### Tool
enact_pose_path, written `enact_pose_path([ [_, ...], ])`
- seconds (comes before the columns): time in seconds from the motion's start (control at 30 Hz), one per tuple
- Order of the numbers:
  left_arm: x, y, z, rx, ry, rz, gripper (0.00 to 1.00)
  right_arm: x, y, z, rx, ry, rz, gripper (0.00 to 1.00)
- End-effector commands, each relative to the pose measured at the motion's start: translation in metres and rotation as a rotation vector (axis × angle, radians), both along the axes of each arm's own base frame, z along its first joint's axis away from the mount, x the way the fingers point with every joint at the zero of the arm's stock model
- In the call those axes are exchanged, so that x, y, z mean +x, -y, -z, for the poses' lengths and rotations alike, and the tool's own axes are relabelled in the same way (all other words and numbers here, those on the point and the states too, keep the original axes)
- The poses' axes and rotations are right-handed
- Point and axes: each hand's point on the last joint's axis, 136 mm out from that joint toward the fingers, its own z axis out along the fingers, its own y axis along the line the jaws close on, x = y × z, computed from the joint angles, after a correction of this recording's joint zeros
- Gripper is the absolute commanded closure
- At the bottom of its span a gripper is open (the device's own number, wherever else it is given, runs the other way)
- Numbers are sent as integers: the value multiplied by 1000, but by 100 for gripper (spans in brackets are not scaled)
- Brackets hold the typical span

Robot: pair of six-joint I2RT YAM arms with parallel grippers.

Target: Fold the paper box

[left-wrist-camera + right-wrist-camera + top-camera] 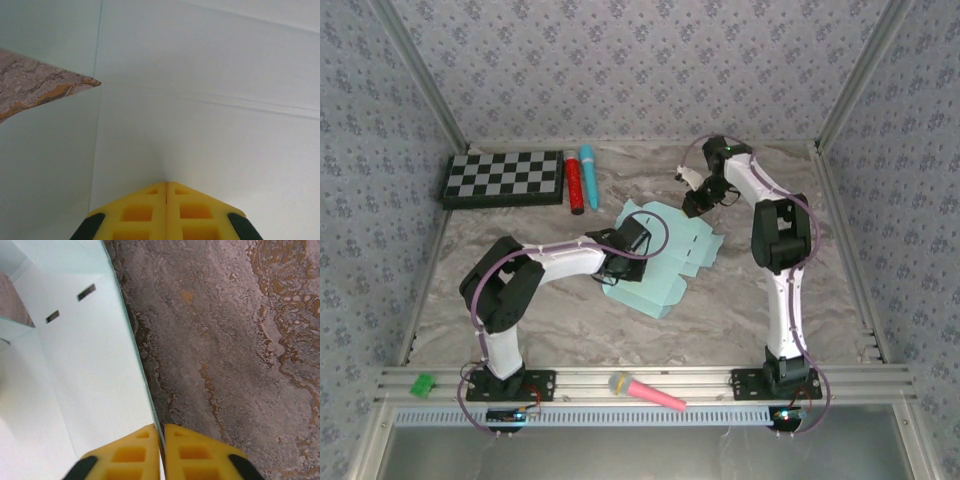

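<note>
Top cam: fixed, high up past the near edge of the table (740, 310), tilted down and fwd, far off, whole table in frame. Left wrist cam: just behind the left tool (166, 186), looks along its tips, v. close to the paper box (210, 100). Right wrist cam: same setup behind the right tool (161, 429); paper box left of tips, table right. All 3 share the paper box.

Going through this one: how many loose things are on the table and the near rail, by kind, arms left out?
paper box: 1
checkerboard: 1
markers: 2, the red marker and the turquoise marker
pink stick with a yellowish end, on the near rail: 1
small green piece on the rail: 1
Total: 6
</note>
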Motion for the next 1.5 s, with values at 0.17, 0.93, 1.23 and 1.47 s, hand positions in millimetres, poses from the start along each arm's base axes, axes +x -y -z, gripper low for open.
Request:
enact_pose_path([
  [0.17,-1,-15,-8,29,41,-47,93,13,5,-40,-51,226,-58,100],
  [0.93,-3,-53,6,-52,2,-244,91,17,-12,-85,-164,687,-214,100],
  [1.23,-4,-48,12,-91,-20,-264,100,12,-25,-92,-257,901,-223,100],
  [1.47,-2,-44,13,-112,-27,-271,100,4,-33,-94,-331,1059,-221,100],
])
